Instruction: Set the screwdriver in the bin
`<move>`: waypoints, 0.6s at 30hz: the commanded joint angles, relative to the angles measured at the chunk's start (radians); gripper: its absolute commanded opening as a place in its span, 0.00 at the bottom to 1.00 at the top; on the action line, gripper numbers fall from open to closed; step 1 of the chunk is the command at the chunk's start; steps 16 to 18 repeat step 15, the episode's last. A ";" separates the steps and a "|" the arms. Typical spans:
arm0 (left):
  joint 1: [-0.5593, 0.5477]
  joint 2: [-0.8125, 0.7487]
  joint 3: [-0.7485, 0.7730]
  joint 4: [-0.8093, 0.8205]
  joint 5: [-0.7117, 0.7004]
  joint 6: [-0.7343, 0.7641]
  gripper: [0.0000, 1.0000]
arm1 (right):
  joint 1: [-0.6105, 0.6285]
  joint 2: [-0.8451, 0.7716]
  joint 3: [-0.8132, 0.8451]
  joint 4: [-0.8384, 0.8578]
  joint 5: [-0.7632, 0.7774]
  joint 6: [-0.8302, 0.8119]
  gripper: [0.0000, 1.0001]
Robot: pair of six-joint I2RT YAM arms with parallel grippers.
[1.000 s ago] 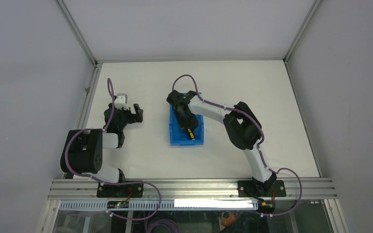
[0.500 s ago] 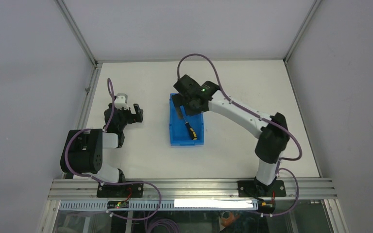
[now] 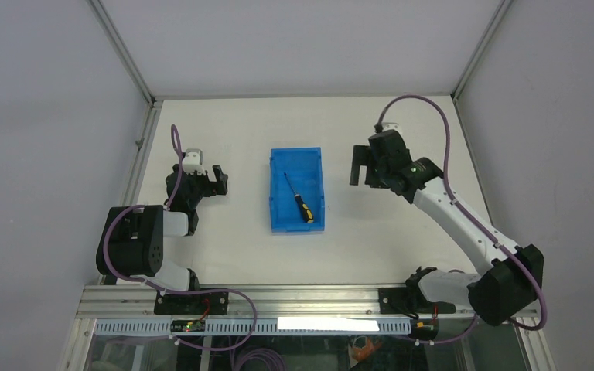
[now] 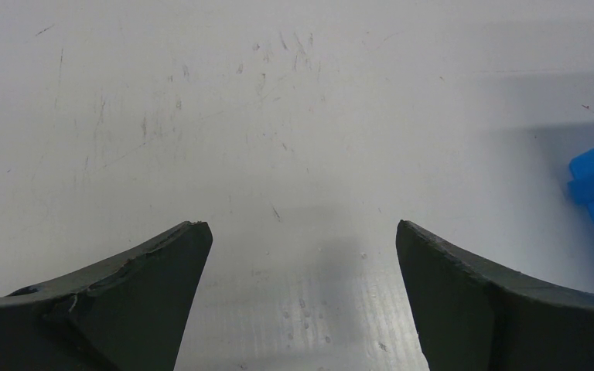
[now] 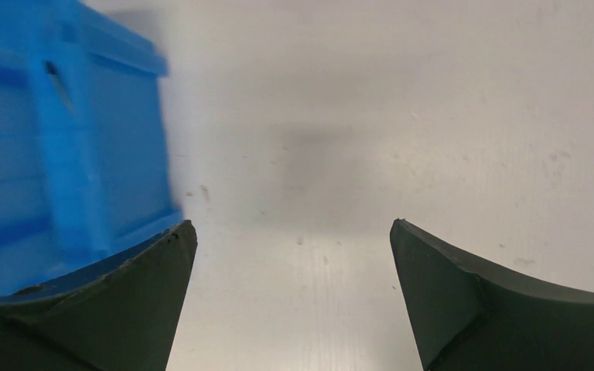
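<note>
My right gripper (image 3: 358,167) is wide open, empty. Small black-and-yellow-handled screwdriver (image 3: 300,201) lies in the bright blue low-walled plastic bin (image 3: 297,152) to its left, so I'd back off high, clear of that wall.

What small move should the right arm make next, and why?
Probably just draw the right end effector back toward its base, away from the bin. The screwdriver lies flat inside the bin, free of any grip. The right end effector stands open and empty over the table to the bin's right, so nothing looks left to grasp.
</note>
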 commanded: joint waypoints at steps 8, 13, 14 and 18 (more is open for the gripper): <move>-0.010 -0.011 0.018 0.055 0.005 0.000 0.99 | -0.181 -0.275 -0.511 0.353 0.089 0.061 0.99; -0.010 -0.012 0.018 0.057 0.005 0.000 0.99 | -0.181 -0.399 -0.632 0.492 0.067 0.030 0.99; -0.009 -0.012 0.018 0.055 0.004 0.000 0.99 | -0.181 -0.425 -0.649 0.525 0.053 0.023 0.99; -0.010 -0.011 0.018 0.056 0.005 0.000 0.99 | -0.181 -0.445 -0.655 0.533 0.049 0.023 0.99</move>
